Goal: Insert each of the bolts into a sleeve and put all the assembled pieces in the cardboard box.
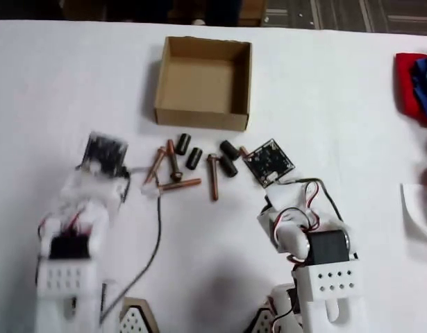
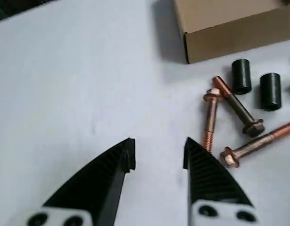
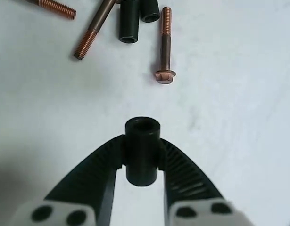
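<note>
We see the right hand clamped on a black sleeve, gripped across its sides between both fingers above the white tabletop. Just beyond it lies a copper bolt, its head towards the hand. The left hand hangs spread open over bare tabletop, one fingertip just beside the threaded end of a second bolt. Two loose sleeves lie between that bolt and the cardboard box. From above, bolts and sleeves lie clustered between the arms, close in front of the open-topped box, whose plain brown floor is in view.
</note>
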